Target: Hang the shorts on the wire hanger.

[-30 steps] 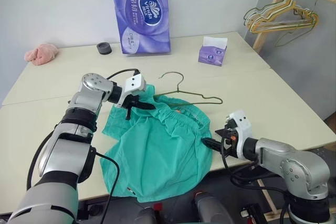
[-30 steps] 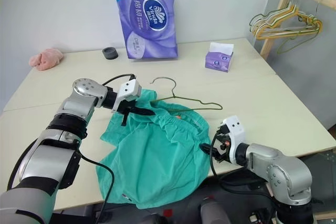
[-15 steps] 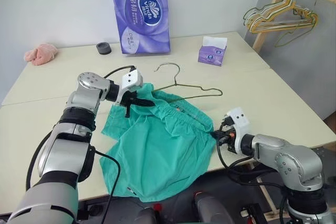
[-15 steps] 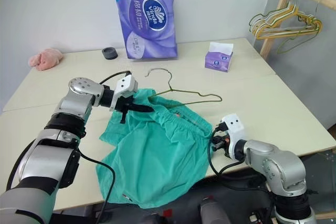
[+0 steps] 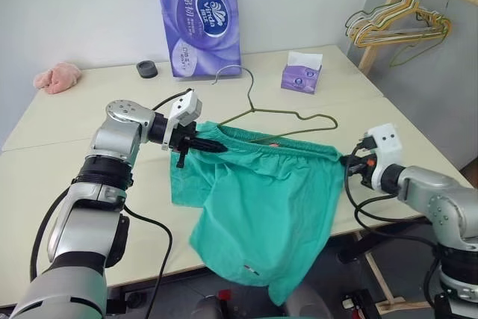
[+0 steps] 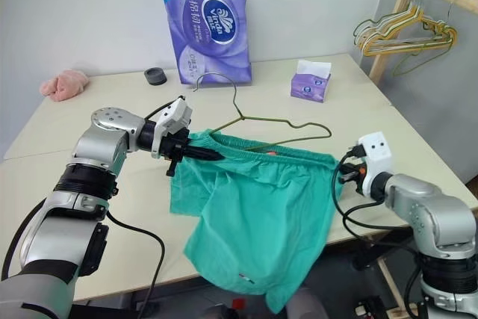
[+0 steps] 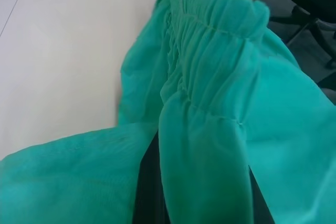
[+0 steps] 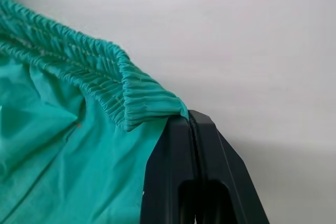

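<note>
From the head views, the teal-green fabric shorts (image 5: 261, 199) hang stretched by the waistband between the left gripper (image 5: 203, 146) and right gripper (image 5: 348, 162), draped off the cream table (image 5: 67, 147). The thin olive-green wire hanger (image 5: 287, 115) sits just behind the waistband. The purple tissue pack (image 5: 200, 16) reads "Vinda".

Left wrist view: black fingers (image 7: 149, 182) clamp gathered waistband.

Right wrist view: fingers (image 8: 181, 171) pressed together, pinching the waistband corner.
</note>
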